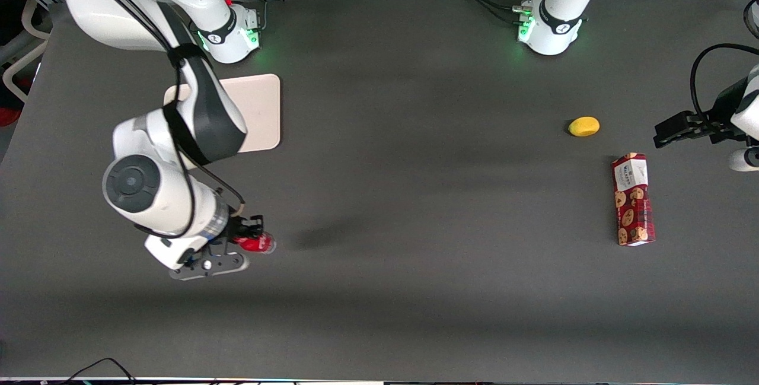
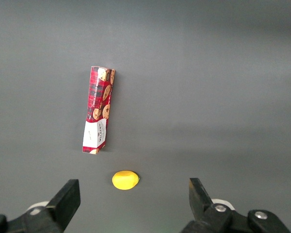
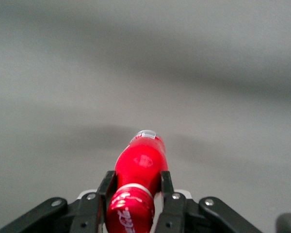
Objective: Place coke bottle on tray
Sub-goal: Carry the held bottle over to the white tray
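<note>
The coke bottle (image 1: 258,244) is small and red, held upright in my right gripper (image 1: 249,236), nearer the front camera than the tray. In the right wrist view the bottle (image 3: 141,167) sits between the two black fingers (image 3: 106,187), which press on its neck, cap toward the camera. The gripper (image 3: 136,187) is shut on it. The beige tray (image 1: 261,106) lies flat near the working arm's base, partly hidden by the arm. The bottle is clear of the table.
A yellow lemon-like object (image 1: 584,126) and a long red cookie box (image 1: 633,200) lie toward the parked arm's end of the table; both show in the left wrist view, lemon (image 2: 125,179) and box (image 2: 98,109). Dark grey mat (image 1: 415,195) covers the table.
</note>
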Robot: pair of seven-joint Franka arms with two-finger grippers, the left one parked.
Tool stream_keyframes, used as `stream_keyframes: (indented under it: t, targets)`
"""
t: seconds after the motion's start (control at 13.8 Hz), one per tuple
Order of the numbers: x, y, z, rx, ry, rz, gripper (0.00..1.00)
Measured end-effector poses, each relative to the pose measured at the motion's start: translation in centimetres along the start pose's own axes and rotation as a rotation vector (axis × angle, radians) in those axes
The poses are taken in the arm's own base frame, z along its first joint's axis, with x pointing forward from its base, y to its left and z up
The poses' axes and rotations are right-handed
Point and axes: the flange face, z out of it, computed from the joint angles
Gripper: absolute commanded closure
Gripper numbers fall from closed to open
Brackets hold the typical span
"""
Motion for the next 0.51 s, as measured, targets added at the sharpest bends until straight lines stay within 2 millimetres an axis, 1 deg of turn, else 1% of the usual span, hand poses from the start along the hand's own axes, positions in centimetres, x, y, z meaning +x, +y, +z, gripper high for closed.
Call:
stream_keyframes:
  t: [0.15, 0.22, 0.36, 0.51]
  targets:
    - [-3.0, 2.6, 0.0, -0.016, -0.052, -0.042, 1.00]
    - [-5.0, 3.7, 0.1, -0.024, -0.078, -0.054, 1.00]
    - [-9.6, 4.9, 0.2, -0.040, -0.093, -0.077, 1.00]
    - [-14.8, 6.8, 1.2, -0.053, -0.082, -0.098, 1.00]
